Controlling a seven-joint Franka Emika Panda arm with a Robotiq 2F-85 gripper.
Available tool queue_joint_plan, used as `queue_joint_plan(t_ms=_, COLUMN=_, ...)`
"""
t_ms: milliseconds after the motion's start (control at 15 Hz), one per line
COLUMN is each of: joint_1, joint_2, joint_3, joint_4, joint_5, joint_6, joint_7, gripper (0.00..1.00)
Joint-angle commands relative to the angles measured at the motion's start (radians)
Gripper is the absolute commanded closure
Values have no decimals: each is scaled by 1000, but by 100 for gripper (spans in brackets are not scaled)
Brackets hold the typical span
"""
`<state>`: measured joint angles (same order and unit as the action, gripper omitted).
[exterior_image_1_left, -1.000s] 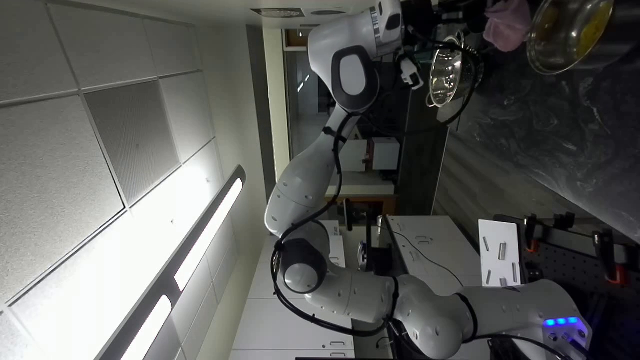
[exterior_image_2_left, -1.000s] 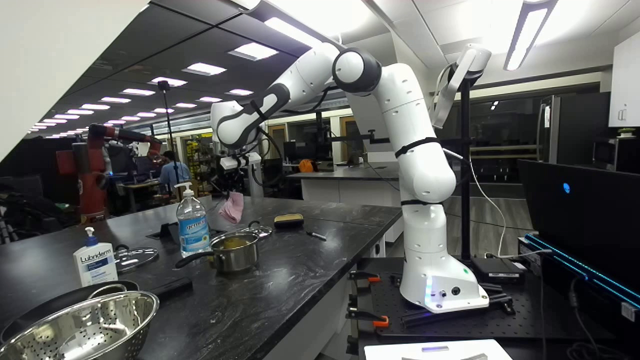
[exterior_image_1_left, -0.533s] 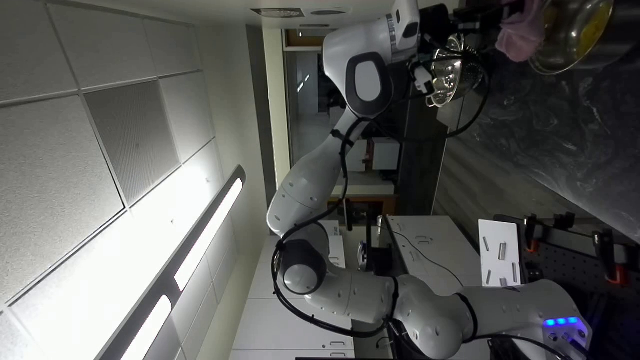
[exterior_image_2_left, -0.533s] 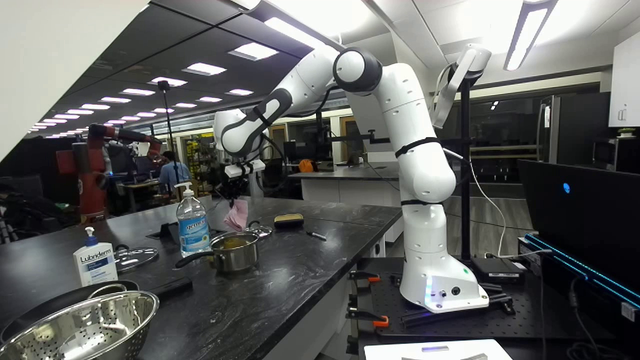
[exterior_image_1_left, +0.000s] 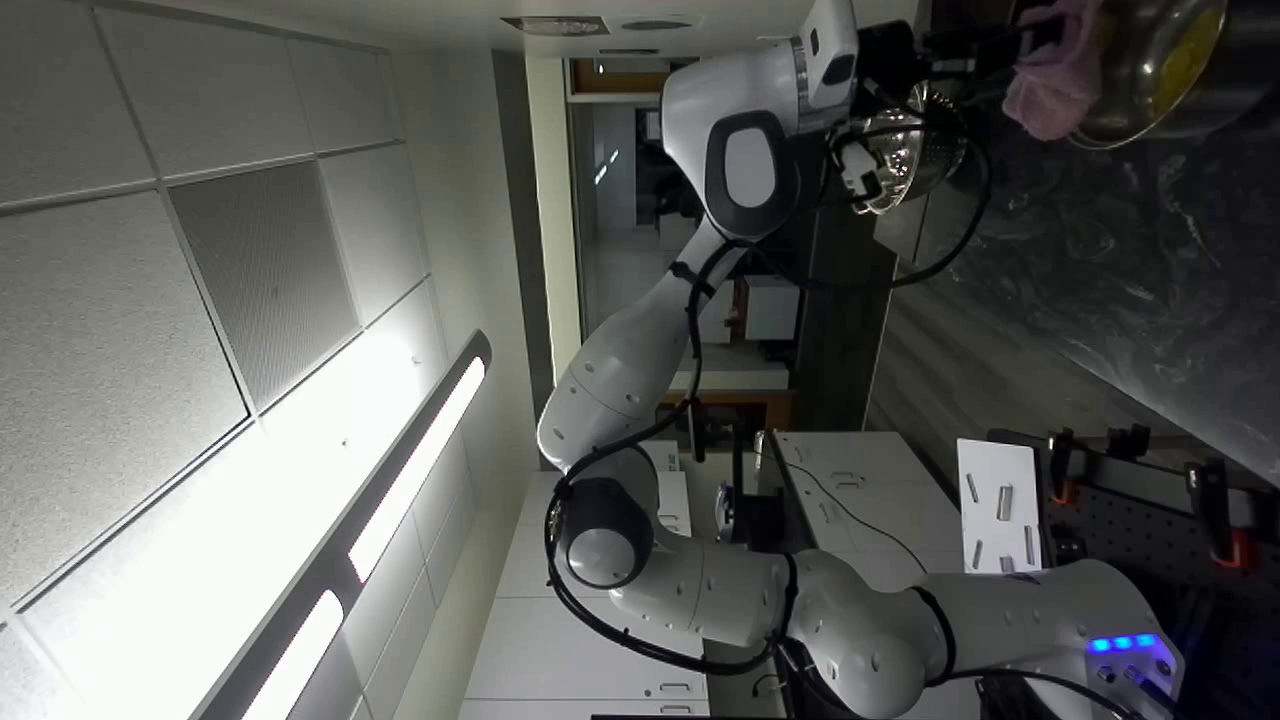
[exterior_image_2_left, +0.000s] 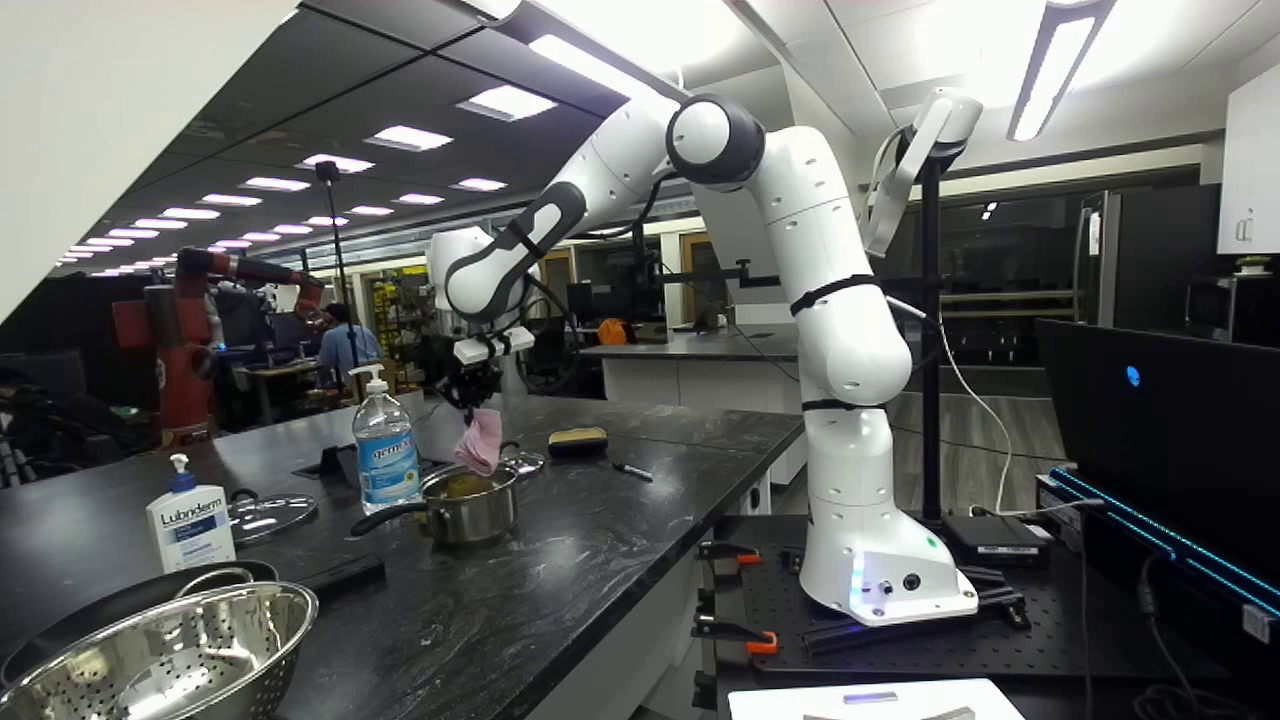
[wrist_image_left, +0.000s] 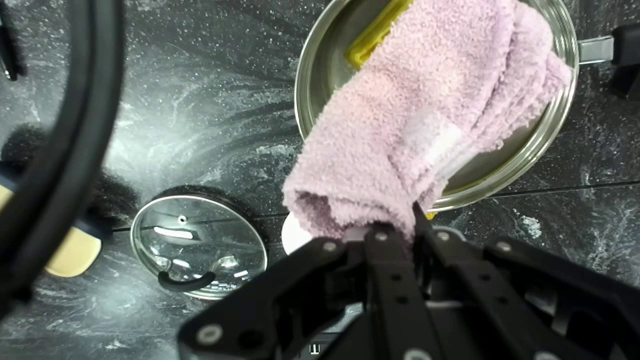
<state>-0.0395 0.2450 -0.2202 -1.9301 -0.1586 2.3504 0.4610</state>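
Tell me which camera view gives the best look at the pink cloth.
The wrist view. Gripped by the fingers, the pink cloth appears largest there, its folds and a pale patch plain. Both exterior views show it much smaller, partly overlapping the saucepan in the picture, with no patch discernible.

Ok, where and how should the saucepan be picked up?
Likely by the long black handle, from above, closing across it: it juts out sideways, slim and uncovered, whereas the pink cloth in the claw hangs over the saucepan.
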Motion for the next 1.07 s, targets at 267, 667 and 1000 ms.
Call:
queue_joint_plan(t_ms=267, joint_1=-11, joint_2=0, joint_3=11, joint_4=1, joint_5=-3, joint_6=-3, joint_7=0, gripper=90)
queue_joint_plan(t_ms=667, joint_1=-11, joint_2=0, joint_3=11, joint_4=1, joint_5=-3, joint_6=-2, joint_7=0, gripper=90)
queue_joint_plan(t_ms=1000, joint_1=-10, joint_2=1, joint_3=9, joint_4=1, joint_5=-9, joint_6=1, joint_7=3, gripper=63)
